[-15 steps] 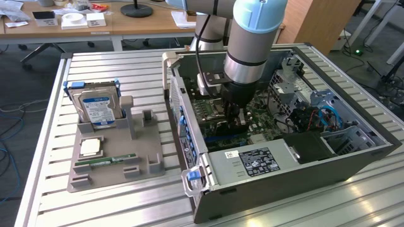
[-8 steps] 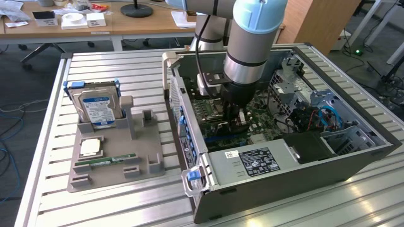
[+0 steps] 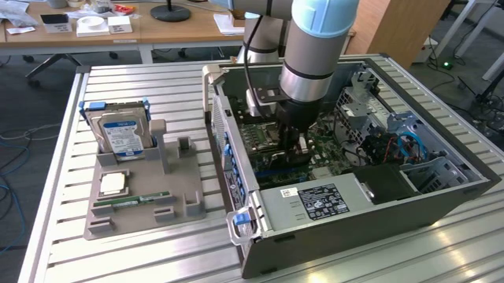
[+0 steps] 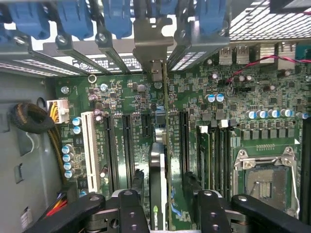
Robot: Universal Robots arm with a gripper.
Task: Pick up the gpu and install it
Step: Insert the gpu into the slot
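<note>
gripper [image 4: 159, 204] reaching down inside computer case [image 3: 441, 194], straddling gpu [image 4: 158, 179] edge-on above motherboard [image 4: 121, 116], bracket at 12 o'clock. risk, judging: card edge missing slot, bracket snagging rear frame, bending card.
</note>
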